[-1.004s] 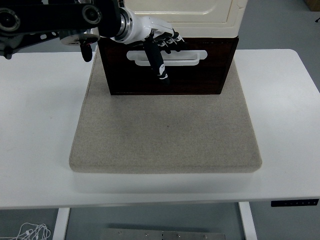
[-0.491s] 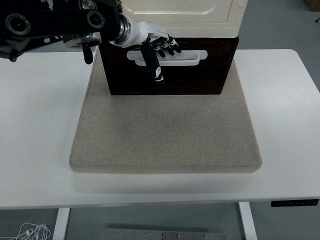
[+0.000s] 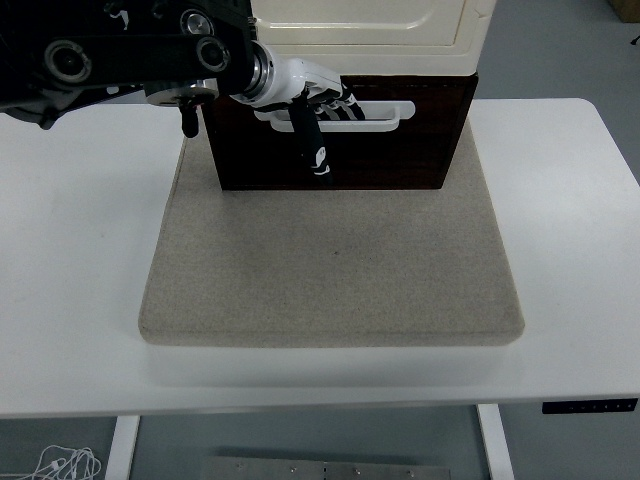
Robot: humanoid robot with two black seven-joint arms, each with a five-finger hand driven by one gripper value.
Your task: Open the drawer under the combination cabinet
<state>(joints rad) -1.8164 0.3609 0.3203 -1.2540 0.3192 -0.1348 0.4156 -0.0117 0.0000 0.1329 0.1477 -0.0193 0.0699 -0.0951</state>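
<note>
- Left robot hand [image 3: 312, 100] at white handle [image 3: 375, 116], fingers hooked into its slot, thumb hanging down.
- Dark drawer [image 3: 390, 150] behind hand, under cream cabinet [image 3: 400, 25].
- On beige mat [image 3: 330, 270], white worktop [image 3: 570, 250].

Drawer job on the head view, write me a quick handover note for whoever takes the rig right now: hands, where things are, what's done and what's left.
Left hand: reached in from the left, fingers hooked into the white handle of the dark drawer; thumb hangs down over the drawer front. A firm grip cannot be confirmed.
Right hand: not in view.
Things: the drawer sits under the cream cabinet, both on the beige mat on the white table.
Done: hand is at the handle.
Left: the drawer front looks flush with the cabinet, so it looks shut. Probably pull it toward the table's near edge.
</note>
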